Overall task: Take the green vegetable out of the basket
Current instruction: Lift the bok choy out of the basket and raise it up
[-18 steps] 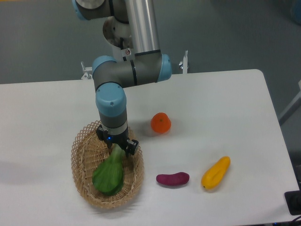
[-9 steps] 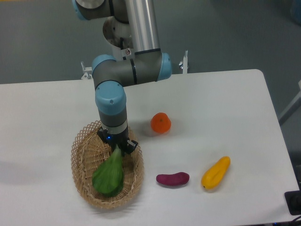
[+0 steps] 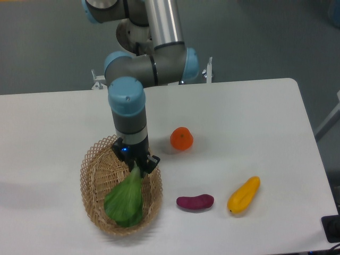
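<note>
- Wicker basket (image 3: 95, 178) at left; green vegetable (image 3: 126, 199) hanging leaf-down inside, likely lifting.
- Gripper (image 3: 139, 168) clamped on pale stalk end for a firm hold.
- Orange (image 3: 181, 138), purple piece (image 3: 195, 202), yellow fruit (image 3: 244, 195) rightward on table.

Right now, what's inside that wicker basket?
Only the green vegetable shows in the basket, its leaves spread over the lower half. The gripper has closed on its pale stalk. The basket floor under the leaves is covered, so anything there is hidden.

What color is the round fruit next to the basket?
The round fruit is orange. It shows clearly in the camera view, on the white table beside the basket.
</note>
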You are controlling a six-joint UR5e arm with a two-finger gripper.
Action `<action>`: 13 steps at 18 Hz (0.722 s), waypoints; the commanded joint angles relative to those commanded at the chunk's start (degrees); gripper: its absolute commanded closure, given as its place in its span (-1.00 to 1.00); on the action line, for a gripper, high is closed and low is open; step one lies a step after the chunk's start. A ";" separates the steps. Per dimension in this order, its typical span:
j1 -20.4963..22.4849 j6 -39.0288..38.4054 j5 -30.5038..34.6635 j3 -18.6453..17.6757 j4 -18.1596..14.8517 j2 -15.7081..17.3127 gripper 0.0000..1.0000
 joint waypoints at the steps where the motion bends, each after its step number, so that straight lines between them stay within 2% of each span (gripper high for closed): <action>1: 0.97 0.96 -0.44 0.09 0.00 0.96 0.14; 3: 4.12 3.95 -1.58 0.18 -0.96 2.11 0.14; 7: 12.73 14.66 -3.60 0.62 -6.32 5.10 0.14; 9: 17.04 20.28 -3.61 0.88 -8.34 5.54 0.14; 13: 24.60 30.39 -3.69 2.02 -9.67 5.37 0.14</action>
